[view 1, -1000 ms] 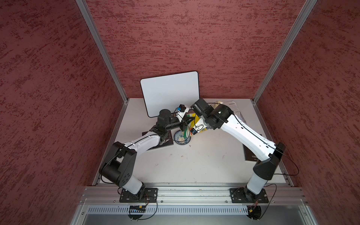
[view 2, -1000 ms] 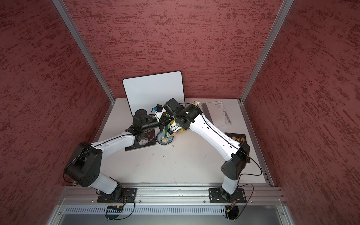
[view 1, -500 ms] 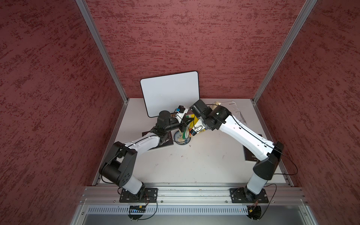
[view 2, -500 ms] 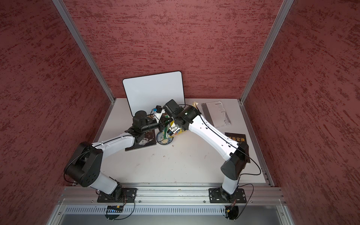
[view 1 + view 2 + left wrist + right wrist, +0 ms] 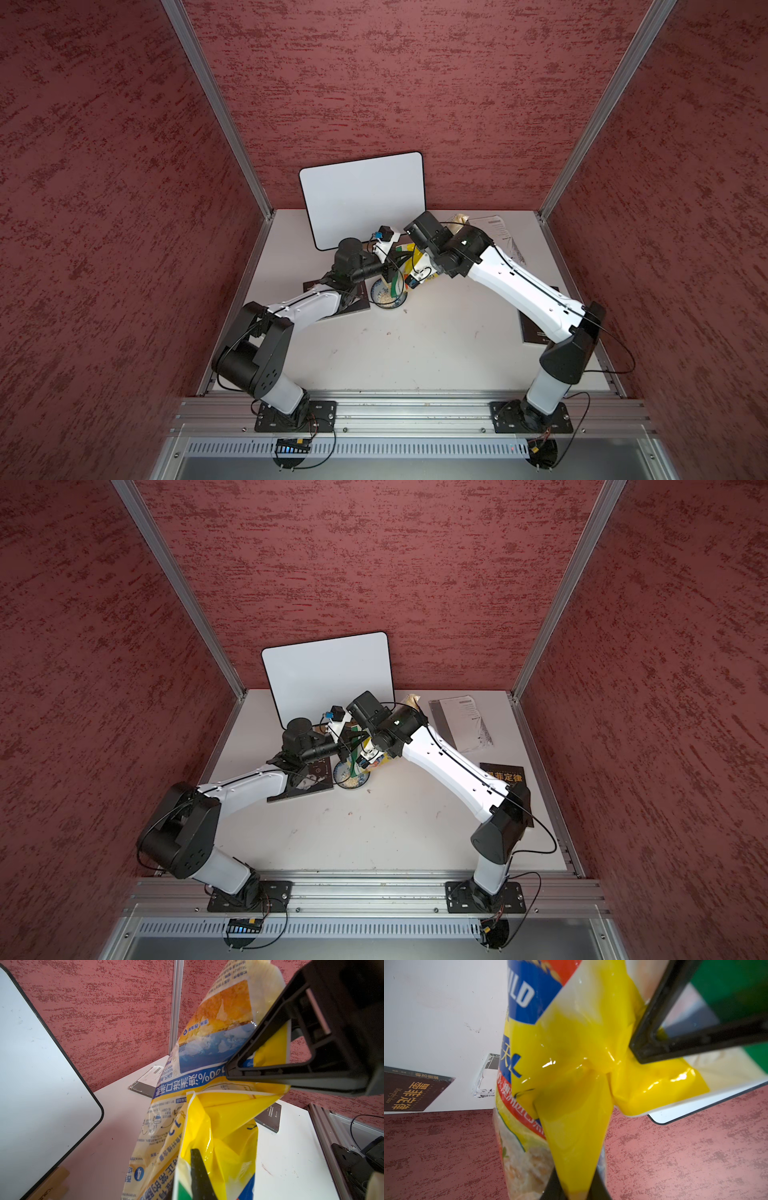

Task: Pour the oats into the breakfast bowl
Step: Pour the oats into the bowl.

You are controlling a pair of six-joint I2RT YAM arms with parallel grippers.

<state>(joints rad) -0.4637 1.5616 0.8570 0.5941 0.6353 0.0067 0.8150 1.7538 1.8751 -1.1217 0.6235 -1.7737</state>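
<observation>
Both grippers hold the yellow oats pouch (image 5: 410, 258) (image 5: 371, 757) tipped, its green-banded mouth down over the breakfast bowl (image 5: 400, 306) (image 5: 337, 766). Pale oats (image 5: 387, 296) (image 5: 351, 781) lie in the bowl, which is white with a blue pattern and stands on the table. My left gripper (image 5: 390, 270) (image 5: 194, 1160) is shut on a fold of the pouch (image 5: 207, 1088) near its mouth. My right gripper (image 5: 412, 277) (image 5: 576, 1190) is shut on a yellow pleat of the pouch (image 5: 571, 1053) on the other side. The pouch hides the bowl in both wrist views.
A white board (image 5: 363, 199) leans on the back wall just behind the pouch. A black slab (image 5: 353, 307) lies under my left forearm. A leaflet (image 5: 461, 721) and a dark book (image 5: 503, 773) lie at the right, close to the right wall.
My right wrist and the pouch have edged slightly leftward over the bowl. Both grips are unchanged.
</observation>
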